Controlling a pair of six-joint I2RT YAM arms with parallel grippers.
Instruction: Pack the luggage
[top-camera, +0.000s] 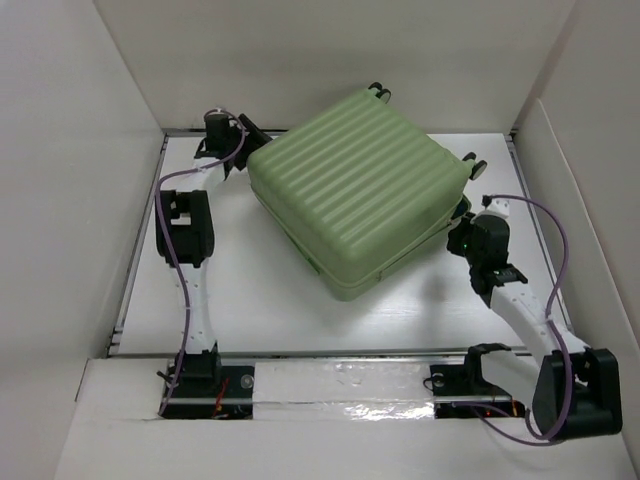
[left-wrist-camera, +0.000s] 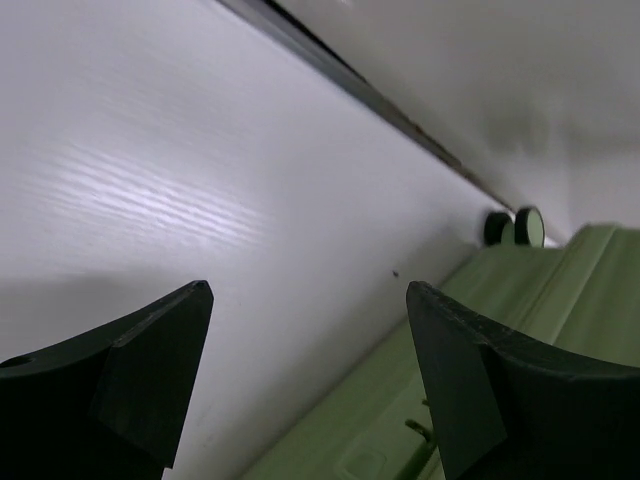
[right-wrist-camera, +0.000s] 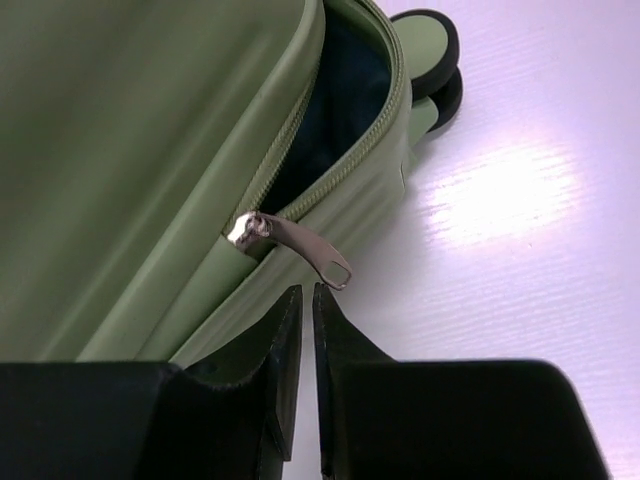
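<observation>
The luggage (top-camera: 360, 190) is a light-green ribbed suitcase lying flat in the middle of the table, lid down. In the right wrist view its zip is part open, with a dark gap (right-wrist-camera: 340, 110) above the metal zipper pull (right-wrist-camera: 300, 248). My right gripper (right-wrist-camera: 307, 292) is shut with only a thin slit between its jaws; its tips sit just below the pull and hold nothing. It is at the case's right side (top-camera: 462, 215). My left gripper (left-wrist-camera: 310, 300) is open and empty at the case's far-left corner (top-camera: 250, 135), over the table beside the green shell (left-wrist-camera: 400, 420).
White walls enclose the table (top-camera: 260, 300) on the left, back and right. Spinner wheels stick out at the case's far corner (top-camera: 378, 92) and right corner (top-camera: 474, 163); wheels also show in the wrist views (left-wrist-camera: 515, 228) (right-wrist-camera: 430, 50). A metal rail (left-wrist-camera: 400, 130) runs along the back wall.
</observation>
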